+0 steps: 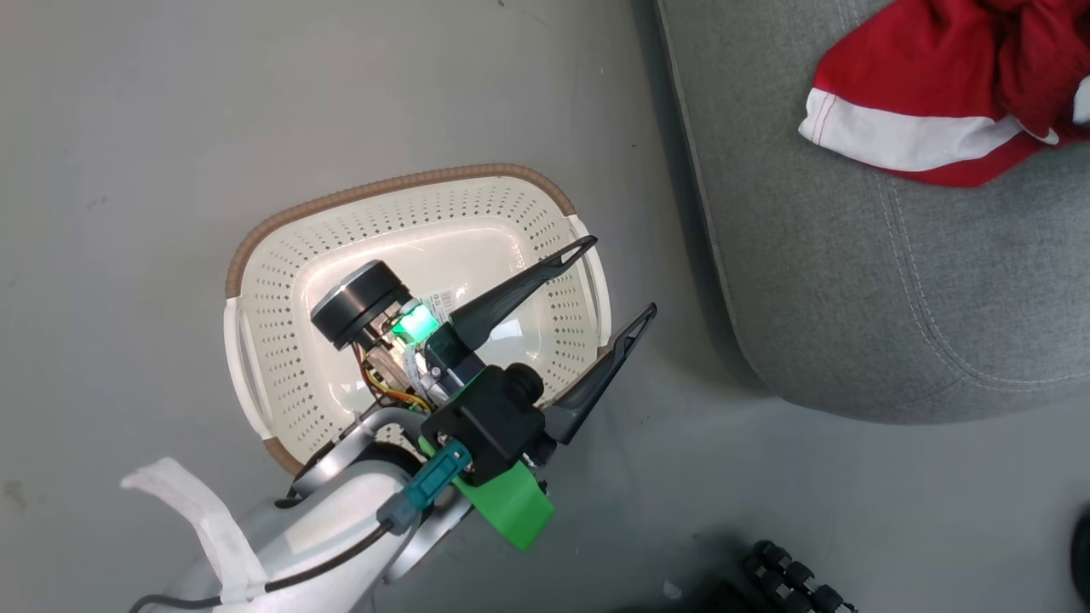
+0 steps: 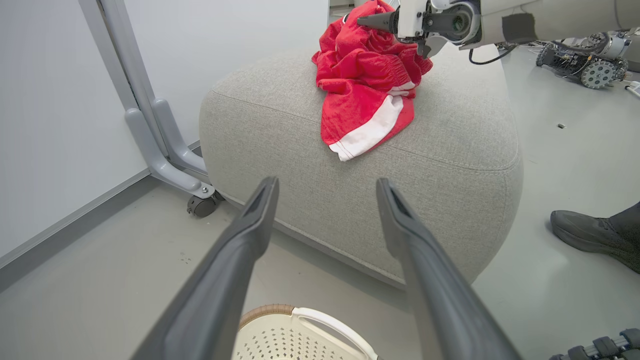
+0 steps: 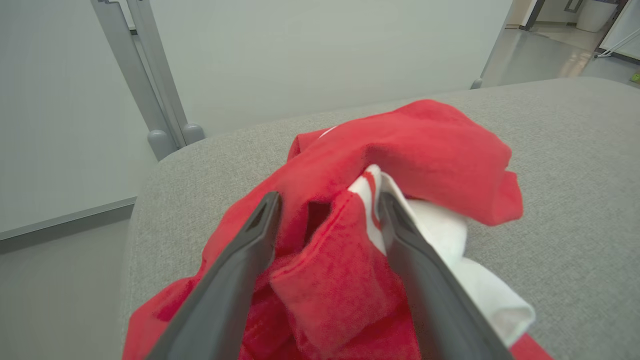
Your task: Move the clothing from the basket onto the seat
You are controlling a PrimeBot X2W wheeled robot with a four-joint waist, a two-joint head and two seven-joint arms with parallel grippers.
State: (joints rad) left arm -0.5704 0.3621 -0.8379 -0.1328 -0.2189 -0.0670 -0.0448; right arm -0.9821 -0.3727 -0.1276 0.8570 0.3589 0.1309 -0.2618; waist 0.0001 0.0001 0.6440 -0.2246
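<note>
The label (image 1: pixel 444 299) on the basket (image 1: pixel 281 281) is unreadable.

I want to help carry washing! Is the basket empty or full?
Empty, as far as shows: the laundry basket has a bare floor, and the red jersey lies on the sofa cushion.

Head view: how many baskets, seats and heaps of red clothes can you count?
Basket: 1
Seat: 1
Clothes heap: 1 (cannot tell how many garments are in it)
Total: 3
</note>
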